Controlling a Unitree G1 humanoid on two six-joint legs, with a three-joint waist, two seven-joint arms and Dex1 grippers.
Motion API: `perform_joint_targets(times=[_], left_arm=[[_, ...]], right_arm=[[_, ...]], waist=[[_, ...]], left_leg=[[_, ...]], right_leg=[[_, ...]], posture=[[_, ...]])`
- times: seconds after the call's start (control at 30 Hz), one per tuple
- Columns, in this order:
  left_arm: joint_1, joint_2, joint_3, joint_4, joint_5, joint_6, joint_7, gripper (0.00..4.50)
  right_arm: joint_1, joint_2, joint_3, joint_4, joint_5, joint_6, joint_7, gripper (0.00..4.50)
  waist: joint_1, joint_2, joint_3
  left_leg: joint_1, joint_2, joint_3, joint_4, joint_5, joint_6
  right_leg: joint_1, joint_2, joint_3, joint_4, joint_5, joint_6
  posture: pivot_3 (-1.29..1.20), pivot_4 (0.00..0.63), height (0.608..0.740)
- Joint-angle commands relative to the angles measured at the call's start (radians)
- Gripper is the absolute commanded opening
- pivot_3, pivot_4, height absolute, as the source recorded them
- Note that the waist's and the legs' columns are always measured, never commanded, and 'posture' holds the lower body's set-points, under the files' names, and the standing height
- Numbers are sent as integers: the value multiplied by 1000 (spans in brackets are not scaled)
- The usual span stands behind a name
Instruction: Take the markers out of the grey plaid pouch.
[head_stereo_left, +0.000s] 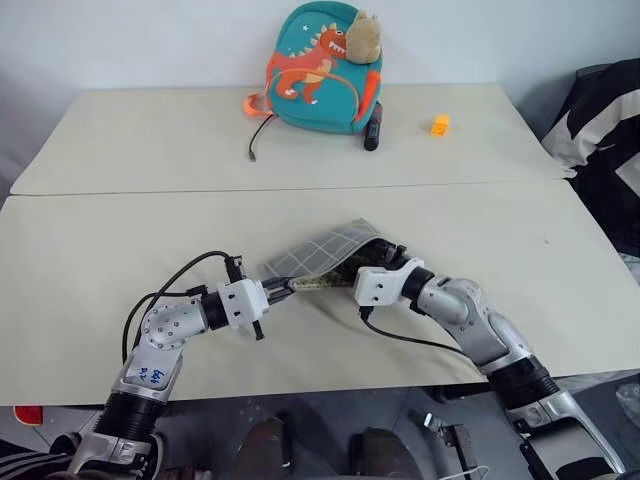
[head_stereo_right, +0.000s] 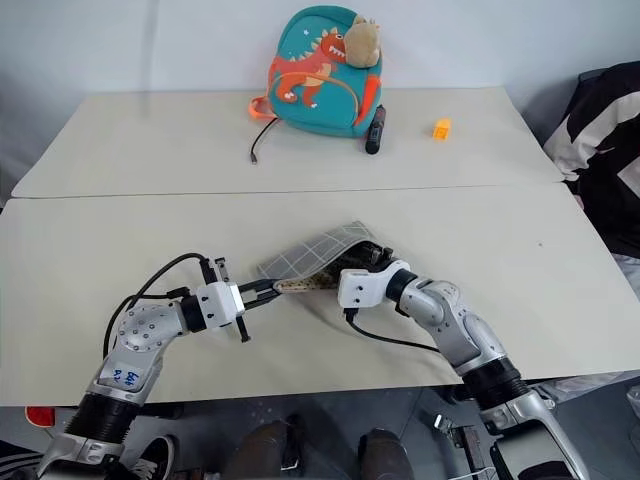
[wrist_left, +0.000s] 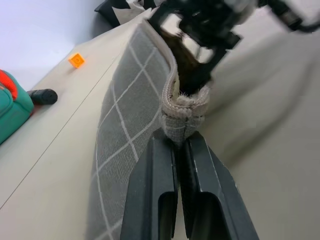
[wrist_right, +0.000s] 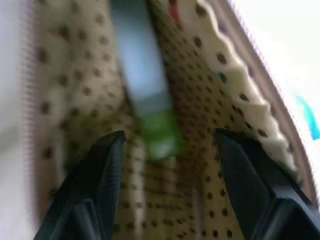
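The grey plaid pouch (head_stereo_left: 325, 252) lies raised off the middle of the table, held between both arms. My left gripper (wrist_left: 176, 142) is shut on the pouch's stitched end seam (wrist_left: 181, 112). My right gripper (wrist_right: 170, 145) is open, with its black fingers (wrist_right: 102, 165) pushed into the pouch's mouth. Inside, against the dotted cream lining, a pale blue marker (wrist_right: 145, 85) with a bright green end lies between the two fingers, touching neither. A sliver of a red marker (wrist_right: 172, 9) shows deeper in. From the head views the markers are hidden inside the pouch.
At the back of the table stand a teal dinosaur backpack (head_stereo_left: 322, 68), a thick black cylinder (head_stereo_left: 373, 132), a small orange block (head_stereo_left: 440, 124) and a black cord (head_stereo_left: 258, 135). A black and white striped cloth (head_stereo_left: 605, 110) lies off the table's right edge.
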Motion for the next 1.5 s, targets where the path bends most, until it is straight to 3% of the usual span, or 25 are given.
perform_joint_targets(times=[0.03,0.37,0.4,0.7,0.83,0.9,1.0,1.13,1.33,1.43,1.5], left_arm=[[-6,-6,-1,-58,-14,4,3,0],[4,-5,5,-62,-17,12,2,0],[3,-7,5,-60,-16,11,3,0],[4,-11,0,-59,-15,11,1,0],[2,-13,4,-56,-18,17,5,0],[0,-10,5,-57,-19,18,2,0],[2,-10,5,-55,-18,17,1,0],[6,-14,-1,-55,-18,17,0,0],[5,-11,-1,-59,-14,19,0,0],[9,-12,-1,-62,-16,20,0,0],[11,-13,0,-65,-17,22,1,0]], right_arm=[[-11,-5,7,5,-37,5,-29,3250],[2,6,1,-5,-21,16,-33,3250],[1,9,-1,-9,-5,17,-21,2902],[20,30,-40,-46,116,51,5,2902],[122,100,-99,-147,520,192,239,2682],[144,92,-119,-200,611,280,307,2682],[136,68,-131,-231,617,329,321,2682],[138,64,-103,-209,546,334,283,3585],[139,79,-109,-220,557,400,275,3585],[129,86,-112,-215,551,397,261,3017],[123,81,-106,-212,524,371,244,2319]], waist=[[1,0,0],[0,0,0],[0,0,0],[1,0,0],[1,0,0],[2,0,0],[1,0,0],[1,0,0],[1,0,0],[1,0,0],[1,0,0]], left_leg=[[0,0,0,0,0,0],[0,0,0,0,0,0],[0,0,0,0,0,0],[0,0,0,0,0,0],[0,0,-1,0,0,0],[0,0,-1,0,0,1],[0,0,0,1,-1,2],[0,0,-1,1,-1,1],[0,0,0,0,-1,1],[0,0,0,0,-1,1],[0,0,0,0,-1,1]], right_leg=[[0,0,0,0,0,0],[0,0,0,0,0,0],[0,0,0,0,0,0],[0,0,0,0,0,0],[1,0,0,0,0,0],[2,0,0,0,0,0],[1,0,0,0,0,1],[1,0,0,0,0,1],[0,0,0,0,0,1],[0,0,0,0,0,1],[0,0,0,0,0,1]], posture=[[0,150,740],[0,150,740],[0,150,740],[0,150,740],[0,150,740],[0,150,740],[0,150,740],[0,150,740],[0,150,740],[0,150,740],[0,150,740]])
